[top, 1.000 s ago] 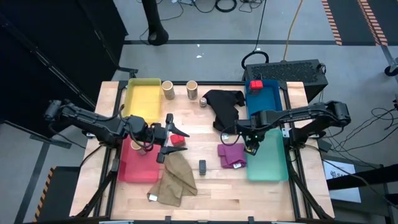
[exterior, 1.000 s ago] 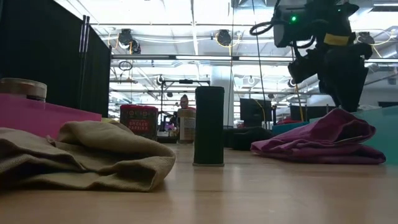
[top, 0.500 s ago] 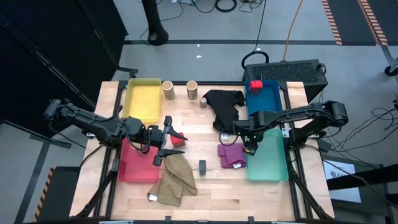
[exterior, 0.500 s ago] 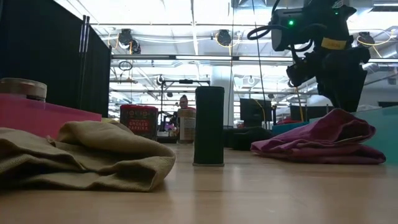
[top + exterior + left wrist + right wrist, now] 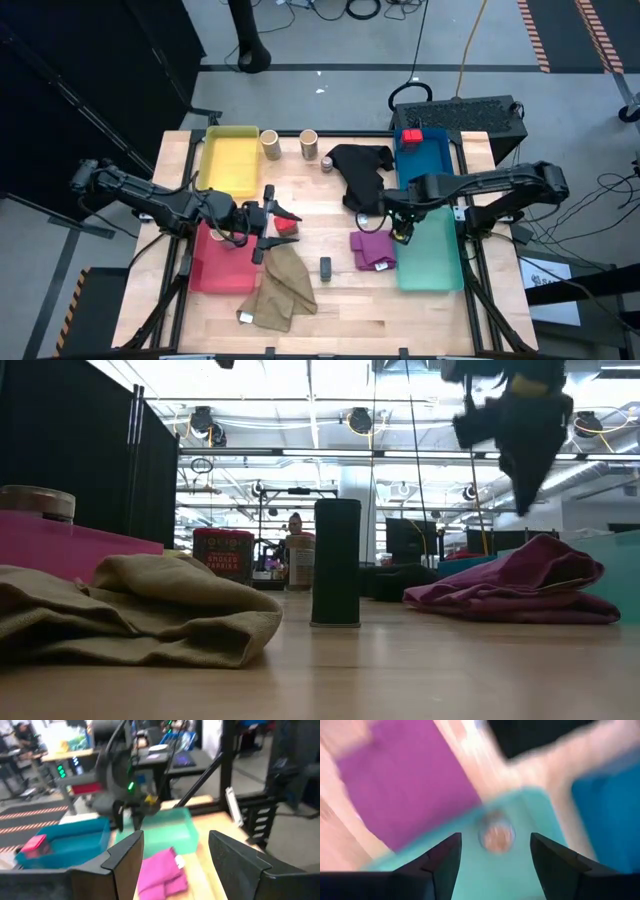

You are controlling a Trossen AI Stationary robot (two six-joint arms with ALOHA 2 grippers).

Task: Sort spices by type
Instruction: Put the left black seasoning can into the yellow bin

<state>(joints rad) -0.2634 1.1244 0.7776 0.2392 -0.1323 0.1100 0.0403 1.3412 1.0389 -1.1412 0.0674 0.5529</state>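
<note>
My right gripper (image 5: 403,234) hangs open over the teal tray (image 5: 436,268), pointing down. Below it, a tiny round jar (image 5: 496,834) sits on the tray floor, apart from the fingers. My left gripper (image 5: 277,221) is open and points level toward the table's right, with nothing between its fingers (image 5: 127,857). It is high above a red box (image 5: 289,227) that stands on the table. A dark block (image 5: 326,267) stands upright near the front. Two tan cylinders (image 5: 271,146) (image 5: 309,145) and a small jar (image 5: 327,162) stand at the back. Another red box (image 5: 410,135) is in the blue tray (image 5: 428,158).
A purple cloth (image 5: 372,248) lies beside the teal tray, a black cloth (image 5: 360,170) behind it and a khaki cloth (image 5: 282,290) at the front left. Yellow (image 5: 228,160) and red (image 5: 215,265) trays are on the left. A jar (image 5: 35,503) stands in the red tray.
My right gripper has risen and moved a little left and now stands well above the purple cloth in the low view.
</note>
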